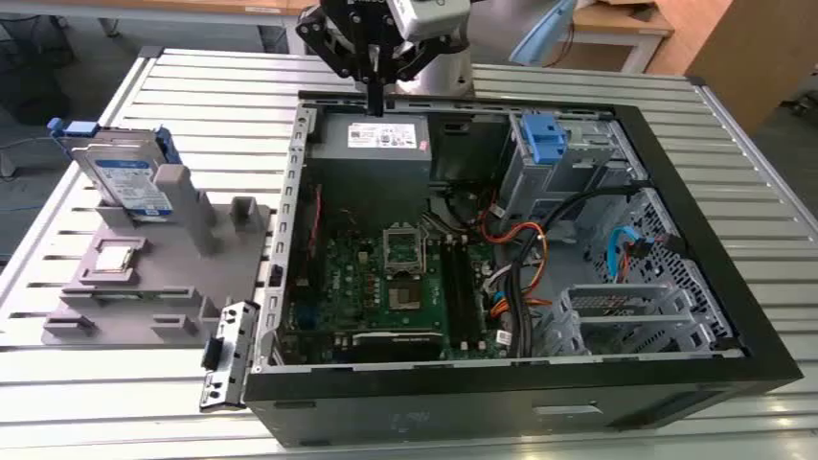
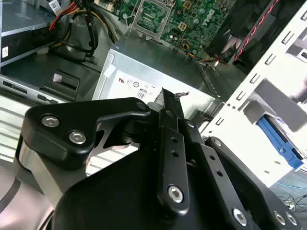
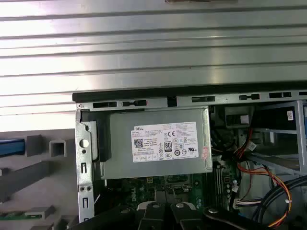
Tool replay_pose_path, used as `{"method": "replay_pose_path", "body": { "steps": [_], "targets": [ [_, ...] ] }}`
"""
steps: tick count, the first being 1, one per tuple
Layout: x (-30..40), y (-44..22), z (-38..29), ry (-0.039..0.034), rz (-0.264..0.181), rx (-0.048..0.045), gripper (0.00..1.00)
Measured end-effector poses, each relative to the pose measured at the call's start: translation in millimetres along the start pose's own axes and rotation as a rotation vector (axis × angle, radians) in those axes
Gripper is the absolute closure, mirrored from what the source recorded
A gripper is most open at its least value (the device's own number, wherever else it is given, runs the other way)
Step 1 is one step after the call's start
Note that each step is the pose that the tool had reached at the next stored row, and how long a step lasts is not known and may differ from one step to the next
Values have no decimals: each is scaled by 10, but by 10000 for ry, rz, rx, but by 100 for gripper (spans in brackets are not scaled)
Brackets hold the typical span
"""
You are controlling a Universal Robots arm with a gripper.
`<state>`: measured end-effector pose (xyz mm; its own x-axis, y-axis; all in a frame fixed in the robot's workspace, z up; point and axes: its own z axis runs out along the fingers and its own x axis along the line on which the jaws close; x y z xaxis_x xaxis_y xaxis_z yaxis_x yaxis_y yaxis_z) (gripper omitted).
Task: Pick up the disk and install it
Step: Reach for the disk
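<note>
The disk (image 1: 128,177) stands on edge in a grey holder (image 1: 153,278) on the table at the exterior view's left. It is silver-grey with a white-and-blue label and blue rails. My gripper (image 1: 374,102) hangs over the far edge of the open computer case (image 1: 715,278), just above the grey power supply (image 1: 383,142), well apart from the disk. Its black fingers (image 2: 169,103) are pressed together with nothing between them. A blue strip of the disk's rail (image 3: 9,146) shows beside the case in the first wrist view.
Inside the case lie a green motherboard (image 1: 383,278), bundled cables (image 1: 524,249), a metal drive cage (image 1: 639,321) and a lone blue bracket (image 1: 542,139). The case's hinged side latch (image 1: 228,350) sticks out by the holder. The ribbed metal table (image 1: 205,86) surrounds everything.
</note>
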<state>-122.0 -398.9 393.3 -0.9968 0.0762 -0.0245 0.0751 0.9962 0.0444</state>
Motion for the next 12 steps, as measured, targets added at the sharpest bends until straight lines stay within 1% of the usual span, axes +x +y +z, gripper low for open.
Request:
{"method": "replay_pose_path", "body": {
  "steps": [9, 12],
  "targets": [
    [1, 0, 0, 0, 0, 0, 89],
    [14, -1, 0, 0, 1, -1, 89]
  ]
}}
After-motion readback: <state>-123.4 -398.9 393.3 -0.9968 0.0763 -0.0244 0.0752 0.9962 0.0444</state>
